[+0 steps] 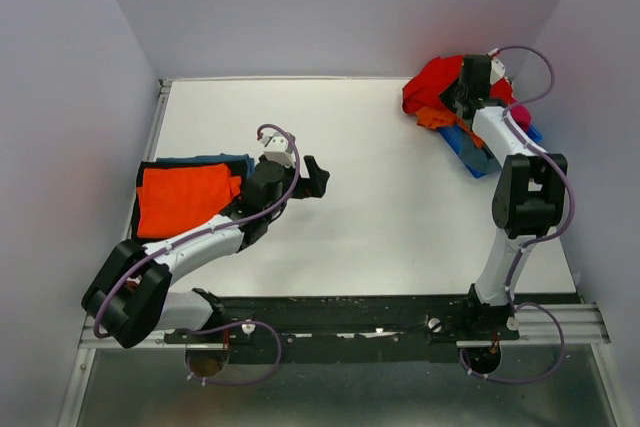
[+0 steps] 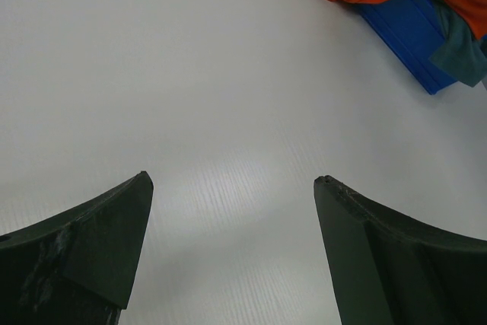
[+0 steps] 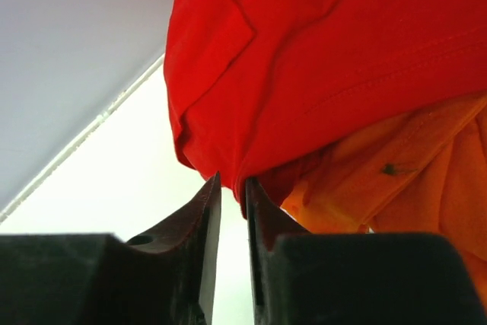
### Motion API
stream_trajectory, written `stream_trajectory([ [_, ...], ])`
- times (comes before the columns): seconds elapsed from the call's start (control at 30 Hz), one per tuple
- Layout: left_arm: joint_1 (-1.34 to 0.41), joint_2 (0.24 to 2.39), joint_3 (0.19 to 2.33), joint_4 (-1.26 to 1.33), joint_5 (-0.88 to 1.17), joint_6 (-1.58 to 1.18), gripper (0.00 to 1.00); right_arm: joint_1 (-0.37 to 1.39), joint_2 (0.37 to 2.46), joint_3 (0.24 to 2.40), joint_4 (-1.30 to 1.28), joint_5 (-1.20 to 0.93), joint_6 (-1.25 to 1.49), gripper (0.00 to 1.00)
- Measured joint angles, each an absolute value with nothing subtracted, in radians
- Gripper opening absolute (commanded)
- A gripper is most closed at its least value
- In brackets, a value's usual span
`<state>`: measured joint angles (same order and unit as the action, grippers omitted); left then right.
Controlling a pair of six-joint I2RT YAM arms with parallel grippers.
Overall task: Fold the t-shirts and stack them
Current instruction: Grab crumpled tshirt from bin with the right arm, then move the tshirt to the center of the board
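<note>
Red t-shirt (image 3: 319, 58) touches right jaws, nearly closed.

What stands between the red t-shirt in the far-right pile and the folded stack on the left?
Only the left tool, open over the table just right of the folded stack, roughly on the line from the red t-shirt. Nothing else shows between them.

White table (image 1: 380, 197), matte top. At 9 o'clock, a dark blue t-shirt (image 1: 215, 160) lies flat on it, with a folded orange t-shirt (image 1: 185, 199) stacked on top. At 1 o'clock sits a blue bin (image 1: 470, 155). A red t-shirt (image 1: 432, 82) is heaped over it, spilling onto the tabletop.
</note>
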<state>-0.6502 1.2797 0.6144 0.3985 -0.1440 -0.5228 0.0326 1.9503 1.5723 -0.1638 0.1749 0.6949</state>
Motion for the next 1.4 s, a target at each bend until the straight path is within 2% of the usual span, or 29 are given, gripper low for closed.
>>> stream_trajectory([
  [0.03,-0.65,1.28,0.615,0.398,-0.144,-0.522,0.99,0.033,1.952,1.575,-0.164,0.173,0.693,0.07],
  [0.07,-0.65,1.28,0.615,0.398,-0.144,-0.522,0.99,0.033,1.953,1.579,-0.164,0.173,0.688,0.01],
  [0.33,-0.65,1.28,0.615,0.398,-0.144,-0.522,0.99,0.037,1.945,1.582,-0.151,0.139,0.648,0.01],
  [0.47,-0.65,1.28,0.615,0.397,-0.144,-0.522,0.99,0.067,1.875,1.573,-0.153,0.132,0.579,0.01],
  [0.77,-0.65,1.279,0.615,0.388,-0.154,-0.514,0.99,0.338,1.53,1.656,-0.186,0.048,0.366,0.01],
  [1.0,-0.65,1.265,0.615,0.363,-0.18,-0.501,0.99,0.344,1.225,1.659,-0.208,0.066,0.328,0.01],
  [1.17,-0.65,1.246,0.615,0.357,-0.194,-0.498,0.99,0.343,1.014,1.444,-0.218,0.227,0.334,0.01],
  [1.4,-0.65,1.244,0.616,0.35,-0.198,-0.499,0.99,0.34,0.716,0.816,-0.287,0.333,0.451,0.01],
])
